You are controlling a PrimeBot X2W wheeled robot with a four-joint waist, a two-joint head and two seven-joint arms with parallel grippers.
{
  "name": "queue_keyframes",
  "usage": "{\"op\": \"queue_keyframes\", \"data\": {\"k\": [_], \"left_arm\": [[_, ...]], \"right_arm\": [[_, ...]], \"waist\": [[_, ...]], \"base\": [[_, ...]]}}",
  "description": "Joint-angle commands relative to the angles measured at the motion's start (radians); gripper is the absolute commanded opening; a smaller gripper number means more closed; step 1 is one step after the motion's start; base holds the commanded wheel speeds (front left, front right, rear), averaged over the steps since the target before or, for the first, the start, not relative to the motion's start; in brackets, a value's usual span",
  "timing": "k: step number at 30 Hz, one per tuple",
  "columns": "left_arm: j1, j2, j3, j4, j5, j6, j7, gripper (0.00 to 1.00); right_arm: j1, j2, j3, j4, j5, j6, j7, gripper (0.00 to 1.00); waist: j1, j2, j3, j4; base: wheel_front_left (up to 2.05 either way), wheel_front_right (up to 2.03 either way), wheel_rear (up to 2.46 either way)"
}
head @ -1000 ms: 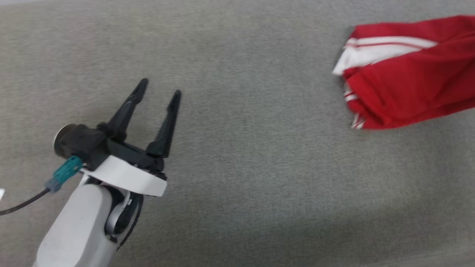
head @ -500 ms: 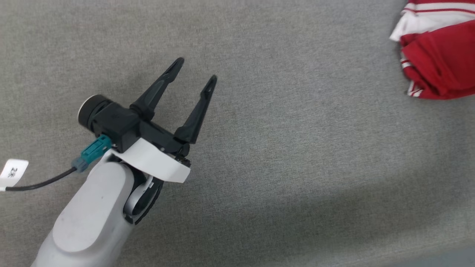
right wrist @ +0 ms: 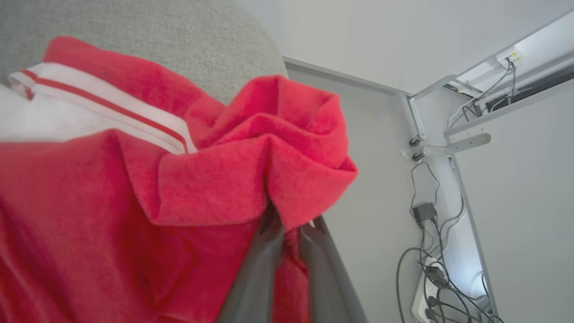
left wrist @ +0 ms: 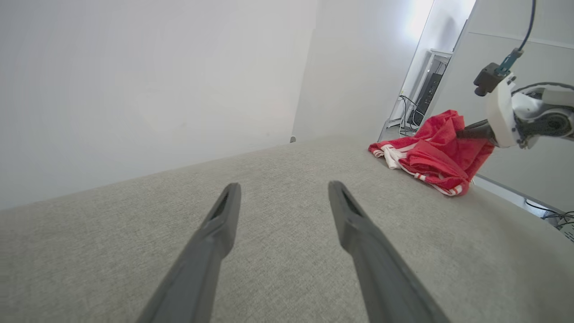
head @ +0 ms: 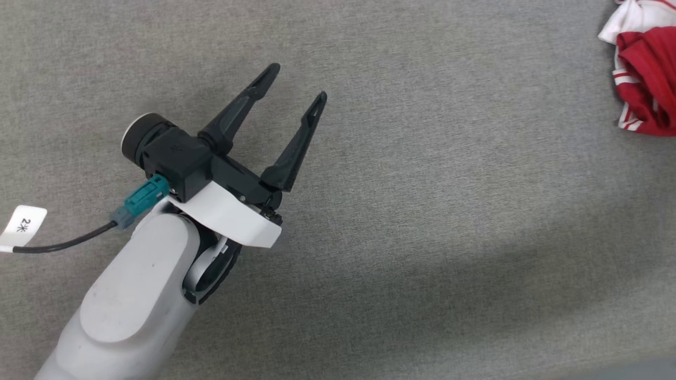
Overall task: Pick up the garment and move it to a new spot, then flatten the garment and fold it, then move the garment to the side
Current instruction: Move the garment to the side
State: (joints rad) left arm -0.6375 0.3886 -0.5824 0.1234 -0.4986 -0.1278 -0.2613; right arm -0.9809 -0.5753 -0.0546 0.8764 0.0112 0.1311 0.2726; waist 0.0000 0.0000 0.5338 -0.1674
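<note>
The garment [head: 647, 79], red with white striped trim, lies bunched at the top right of the head view, cut off by the view's edge. In the left wrist view the garment [left wrist: 426, 154] sits near the table's far right edge, and my right gripper [left wrist: 468, 133] reaches into its raised top from the right. In the right wrist view my right gripper [right wrist: 287, 224] is shut on a fold of the red garment [right wrist: 134, 202]. My left gripper [head: 298, 82] is open and holds nothing, well left of the garment, above bare table. Its fingers [left wrist: 215, 233] point along the surface.
The table [head: 422, 211] is covered in grey fabric. Its right edge [left wrist: 515, 193] runs just past the garment. Beyond that edge, cables and a power strip [right wrist: 430, 269] lie on the floor. A tagged cable [head: 24, 227] trails from my left wrist.
The head view has shifted, so the garment and the left gripper both sit farther right and higher in it. The garment looks more bunched than a second ago. Both grippers keep their states.
</note>
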Motion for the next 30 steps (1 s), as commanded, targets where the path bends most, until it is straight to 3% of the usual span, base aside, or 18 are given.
{"op": "queue_keyframes", "data": {"k": [1, 5, 7, 8, 10, 11, 21, 30], "left_arm": [[-0.017, 0.002, 0.001, 0.003, -0.008, -0.003, -0.005, 1.0], [-0.019, 0.0, 0.011, 0.001, -0.018, -0.003, -0.005, 1.0], [-0.014, 0.001, 0.024, -0.005, -0.026, -0.003, -0.005, 1.0], [-0.01, 0.002, 0.029, -0.007, -0.027, -0.003, -0.005, 1.0], [0.0, 0.006, 0.04, -0.012, -0.028, -0.003, -0.005, 1.0], [0.01, 0.008, 0.055, -0.015, -0.029, -0.003, -0.005, 1.0], [0.08, -0.002, 0.152, -0.038, -0.012, -0.003, -0.005, 1.0], [0.178, -0.031, 0.285, -0.073, 0.013, -0.003, -0.005, 1.0]], "right_arm": [[-0.021, 0.012, -0.012, 0.025, -0.009, -0.001, -0.016, 0.0], [-0.054, 0.025, -0.056, 0.083, -0.032, -0.001, -0.05, 0.01], [-0.072, 0.025, -0.081, 0.104, -0.041, -0.001, -0.067, 0.39], [-0.076, 0.03, -0.091, 0.115, -0.045, -0.001, -0.07, 0.44], [-0.089, 0.031, -0.112, 0.129, -0.052, -0.001, -0.08, 0.93], [-0.101, 0.029, -0.131, 0.141, -0.061, -0.001, -0.091, 1.0], [-0.116, 0.072, -0.168, 0.168, -0.024, -0.001, -0.175, 1.0], [-0.058, 0.175, -0.09, 0.114, 0.091, -0.001, -0.319, 1.0]], "waist": [[0.0, 0.0, 0.004, 0.006], [0.0, 0.0, 0.007, 0.015], [0.0, 0.0, 0.007, 0.017], [0.0, 0.0, 0.006, 0.017], [0.0, 0.0, 0.001, 0.017], [0.0, 0.0, -0.005, 0.018], [0.0, 0.0, -0.059, 0.018], [0.0, 0.0, -0.126, 0.036]], "base": [[0.0, 0.0, 0.0], [0.0, 0.0, 0.0], [0.0, 0.0, 0.0], [0.0, 0.0, 0.0], [0.0, 0.0, 0.0], [0.0, 0.0, 0.0], [0.0, 0.0, 0.0], [0.0, 0.0, 0.0]]}}
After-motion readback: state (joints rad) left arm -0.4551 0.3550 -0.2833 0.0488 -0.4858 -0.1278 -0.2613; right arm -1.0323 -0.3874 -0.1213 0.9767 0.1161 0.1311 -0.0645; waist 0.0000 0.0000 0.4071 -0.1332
